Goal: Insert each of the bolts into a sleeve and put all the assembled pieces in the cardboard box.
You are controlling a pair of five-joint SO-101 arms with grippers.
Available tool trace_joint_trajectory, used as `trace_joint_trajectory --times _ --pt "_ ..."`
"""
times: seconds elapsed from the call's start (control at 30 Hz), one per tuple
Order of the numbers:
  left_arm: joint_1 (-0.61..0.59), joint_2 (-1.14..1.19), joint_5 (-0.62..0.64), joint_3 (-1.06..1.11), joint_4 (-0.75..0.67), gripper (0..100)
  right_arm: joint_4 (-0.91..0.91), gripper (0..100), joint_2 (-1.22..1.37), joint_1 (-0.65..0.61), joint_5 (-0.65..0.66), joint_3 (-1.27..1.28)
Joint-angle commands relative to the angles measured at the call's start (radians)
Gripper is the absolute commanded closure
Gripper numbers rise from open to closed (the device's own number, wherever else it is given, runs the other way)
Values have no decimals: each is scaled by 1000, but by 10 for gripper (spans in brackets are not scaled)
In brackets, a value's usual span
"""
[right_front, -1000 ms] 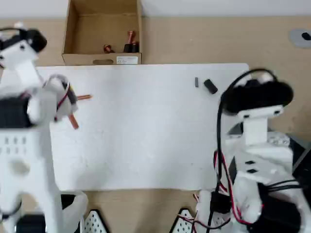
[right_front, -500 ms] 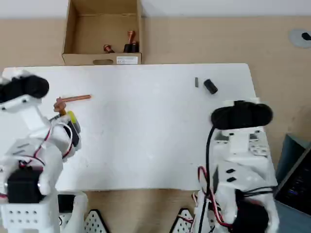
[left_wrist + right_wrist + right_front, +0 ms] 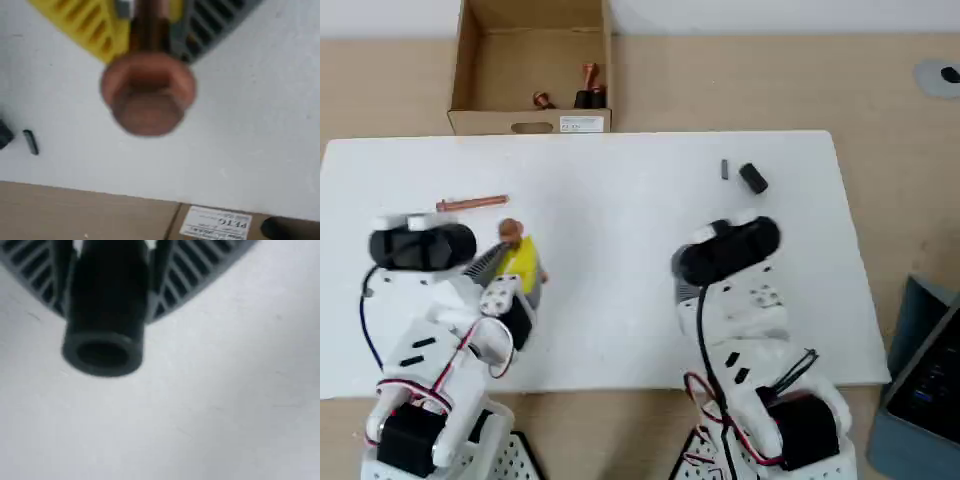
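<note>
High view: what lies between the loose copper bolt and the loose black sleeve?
In the high view the white sheet is bare along that stretch, except a small dark piece close beside the black sleeve, far from the loose bolt.

Coppery metal bolt (image 3: 147,95); matt black plastic sleeve (image 3: 105,335).

left hand (image 3: 516,262) brought bolt (image 3: 147,95) inward | right hand (image 3: 107,260), sleeve (image 3: 104,325) seemingly gripped, swung left
</note>
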Motion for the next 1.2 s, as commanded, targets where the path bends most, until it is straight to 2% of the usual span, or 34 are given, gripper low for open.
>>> trace_joint_trajectory --times 0.0,0.27,0.57,0.77,1.0,1.17 --pt "26 -18 58 5 -72 998 -49 989 -36 -68 -6 24" --pt "117 -22 198 5 -213 998 -49 989 -179 -186 0 122" --pt "203 -22 209 3 -385 998 -49 989 -278 -311 0 166" --pt "284 -22 209 -3 -381 998 -97 989 -280 -318 61 166" --pt "284 -22 209 3 -381 998 -123 989 -280 -315 66 160" --pt "285 -21 206 3 -381 998 -193 989 -280 -312 140 147"
